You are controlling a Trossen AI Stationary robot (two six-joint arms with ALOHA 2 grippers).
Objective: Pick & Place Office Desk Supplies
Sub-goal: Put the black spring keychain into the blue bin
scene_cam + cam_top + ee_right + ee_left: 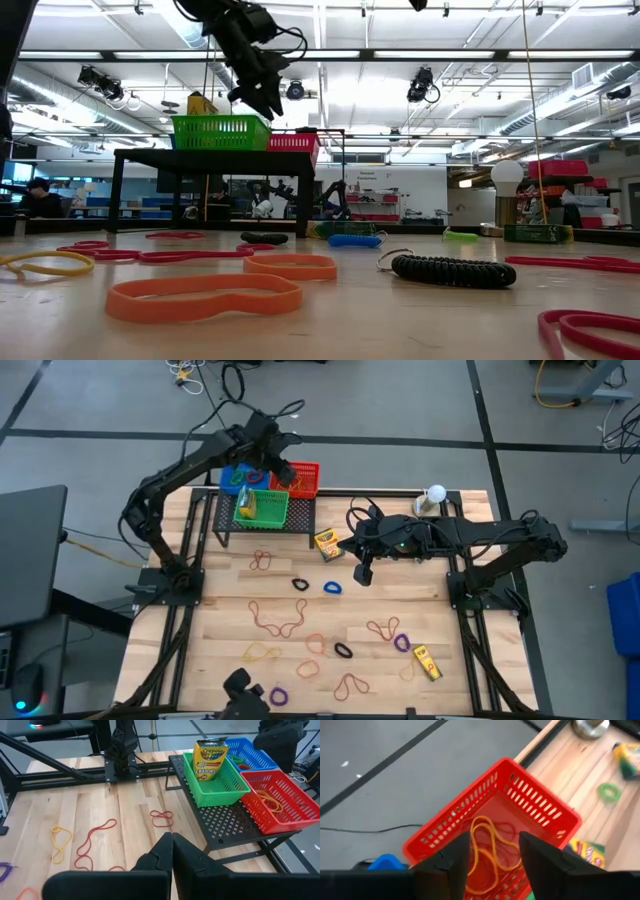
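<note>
Left wrist view only: left fingers (492,862) apart, empty, over orange bands (487,847) in red basket (540,805); right fingers (171,851) shut, empty.

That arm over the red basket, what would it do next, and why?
Probably lift away and head back to the table. The left gripper hangs open above the red basket, and a yellow rubber band lies inside it, not in the fingers. Many rubber bands lie on the table.
</note>
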